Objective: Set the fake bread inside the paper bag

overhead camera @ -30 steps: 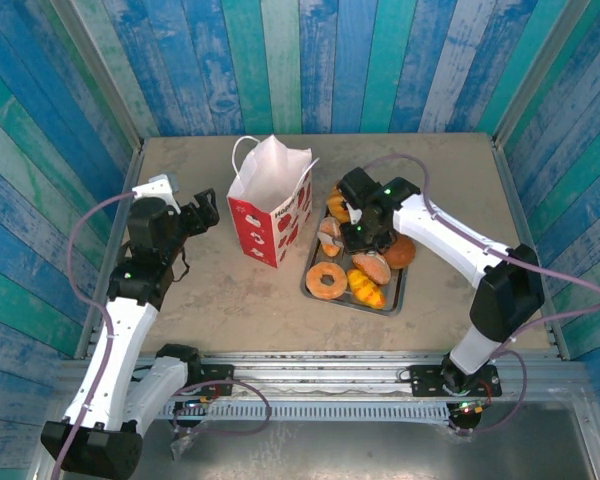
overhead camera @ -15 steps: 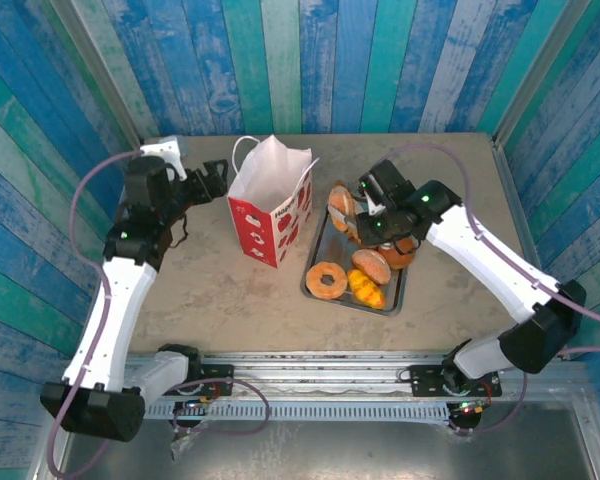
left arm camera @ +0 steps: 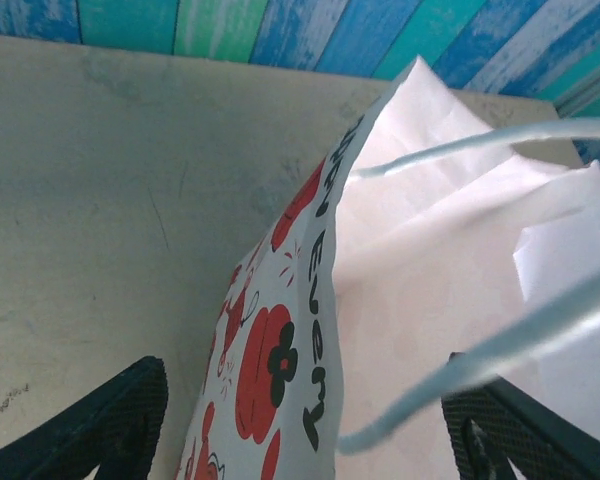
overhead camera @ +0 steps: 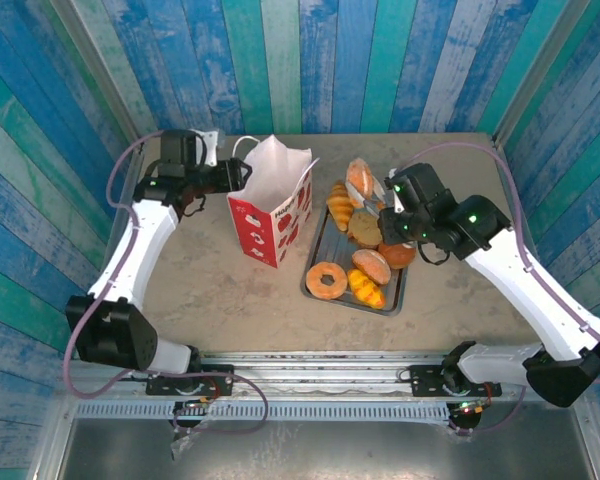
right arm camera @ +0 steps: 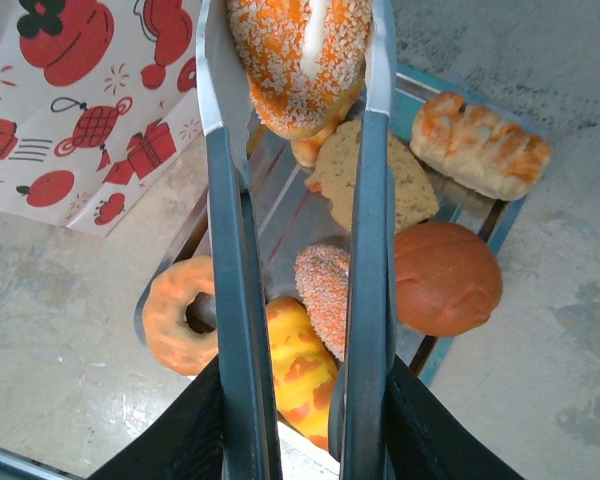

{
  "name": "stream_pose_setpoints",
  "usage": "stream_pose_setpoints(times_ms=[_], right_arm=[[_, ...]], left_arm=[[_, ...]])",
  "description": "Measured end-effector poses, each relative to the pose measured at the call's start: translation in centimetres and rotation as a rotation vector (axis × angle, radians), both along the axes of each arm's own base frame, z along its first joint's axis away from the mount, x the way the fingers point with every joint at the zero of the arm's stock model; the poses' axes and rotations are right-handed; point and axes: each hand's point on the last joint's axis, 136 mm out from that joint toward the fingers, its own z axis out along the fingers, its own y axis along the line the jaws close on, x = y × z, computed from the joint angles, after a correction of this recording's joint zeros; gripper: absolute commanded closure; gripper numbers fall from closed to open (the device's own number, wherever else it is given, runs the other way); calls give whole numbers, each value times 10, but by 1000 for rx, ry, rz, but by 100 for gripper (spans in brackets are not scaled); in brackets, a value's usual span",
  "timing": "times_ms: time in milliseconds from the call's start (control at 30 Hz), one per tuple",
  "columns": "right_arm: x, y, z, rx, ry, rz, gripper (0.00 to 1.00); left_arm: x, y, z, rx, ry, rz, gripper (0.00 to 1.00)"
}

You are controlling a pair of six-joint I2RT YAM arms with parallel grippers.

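Observation:
The paper bag [overhead camera: 270, 205] stands open left of the tray, white with red prints. My left gripper [overhead camera: 234, 178] is open at the bag's top left edge; in the left wrist view the printed wall of the bag [left arm camera: 280, 360] and a cord handle [left arm camera: 450, 365] lie between its spread fingers [left arm camera: 110, 420]. My right gripper [overhead camera: 395, 212] is shut on metal tongs [right arm camera: 230, 300]. The tongs pinch a crumb-coated bun [overhead camera: 360, 180] [right arm camera: 300, 60] above the tray's far end. On the tray lie a ring donut [overhead camera: 327, 279], a yellow twisted roll [overhead camera: 365, 288] and a brown round bun [overhead camera: 398, 253].
The grey metal tray [overhead camera: 392, 300] sits right of the bag, also holding a crumbed bun [right arm camera: 325, 290], a flat pale bread [right arm camera: 380, 185] and a striped pastry [right arm camera: 480, 145]. Blue plank walls close in the table on three sides. Bare tabletop lies in front of the bag.
The right arm has lifted the crumb-coated bun off the tray in the tongs and drawn back to the right. The left arm swung towards the back, bringing its gripper to the bag's top edge.

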Motion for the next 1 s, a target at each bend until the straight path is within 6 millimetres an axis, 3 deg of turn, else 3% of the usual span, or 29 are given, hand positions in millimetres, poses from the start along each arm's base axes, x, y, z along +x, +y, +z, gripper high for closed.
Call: stream_pose_setpoints(times_ms=[200, 367, 600, 733, 867, 1000], right_arm=[[-2, -8, 10, -1, -41, -16, 65], [-2, -10, 13, -6, -55, -17, 65], [-2, -13, 19, -7, -77, -23, 66], [-2, -14, 27, 2, -98, -20, 66], [-1, -14, 43, 23, -138, -15, 66], [1, -12, 66, 61, -198, -6, 66]], left_arm=[[2, -6, -7, -21, 25, -22, 61], [3, -7, -4, -37, 18, -25, 75], [6, -9, -1, -67, 13, -9, 86], [6, -8, -10, -92, 31, 13, 93], [2, -7, -16, -131, 41, 46, 100], [-8, -1, -12, -159, 31, 96, 100]])
